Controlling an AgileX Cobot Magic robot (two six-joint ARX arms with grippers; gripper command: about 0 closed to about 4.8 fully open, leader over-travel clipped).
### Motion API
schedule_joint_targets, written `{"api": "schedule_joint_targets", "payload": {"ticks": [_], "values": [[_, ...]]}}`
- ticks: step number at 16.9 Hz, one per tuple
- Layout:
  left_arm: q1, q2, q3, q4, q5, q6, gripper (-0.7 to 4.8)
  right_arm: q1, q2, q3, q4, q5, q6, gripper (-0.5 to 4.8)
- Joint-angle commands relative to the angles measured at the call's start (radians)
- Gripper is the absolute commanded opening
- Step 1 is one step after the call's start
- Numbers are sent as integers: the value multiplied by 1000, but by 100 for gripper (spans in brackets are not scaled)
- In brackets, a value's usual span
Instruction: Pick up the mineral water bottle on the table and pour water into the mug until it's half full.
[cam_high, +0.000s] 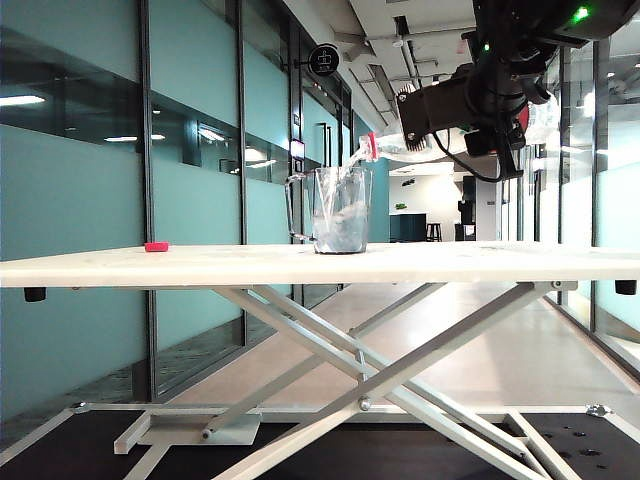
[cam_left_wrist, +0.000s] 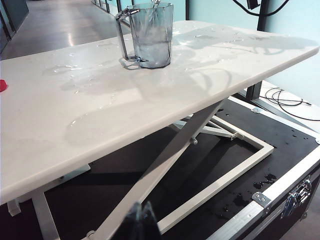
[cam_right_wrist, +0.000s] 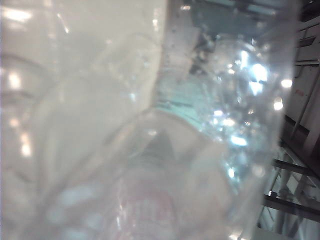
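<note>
The mineral water bottle (cam_high: 420, 150) hangs tilted above the table (cam_high: 450, 262), its open neck (cam_high: 368, 148) over the rim of the clear mug (cam_high: 340, 210). A thin stream runs from the neck into the mug, and water stands in the mug's lower part. My right gripper (cam_high: 487, 132) is shut on the bottle's body up at the right. In the right wrist view the bottle (cam_right_wrist: 150, 150) fills the picture and hides the fingers. My left gripper (cam_left_wrist: 142, 204) is shut and empty, low in front of the table (cam_left_wrist: 125, 115), far from the mug (cam_left_wrist: 152, 35).
A small red cap (cam_high: 157, 246) lies on the tabletop to the mug's left. Spilled water (cam_left_wrist: 95, 112) wets the tabletop around and before the mug. White crossed legs (cam_left_wrist: 165, 160) stand on a black case floor with water drops (cam_left_wrist: 265, 180); cables (cam_left_wrist: 290, 97) lie at the right.
</note>
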Motion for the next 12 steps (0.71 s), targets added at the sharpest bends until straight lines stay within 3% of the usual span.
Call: {"api": "schedule_joint_targets", "payload": {"ticks": [1,6,8,10,12], "values": [[0,0,2,2,1,1,-5,1,-14,7,30,-21,159,175],[0,0,2,3,1,1,-5,-16,-14,6,-72,-237,866,176],[0,0,2,3,2,0,-5,-53,-12,5,-71,-396,1167,176],[0,0,2,3,5,0,-5,-97,8,3,-34,-522,1337,176],[0,0,2,3,5,0,-5,-137,54,3,19,-640,1430,176]]}}
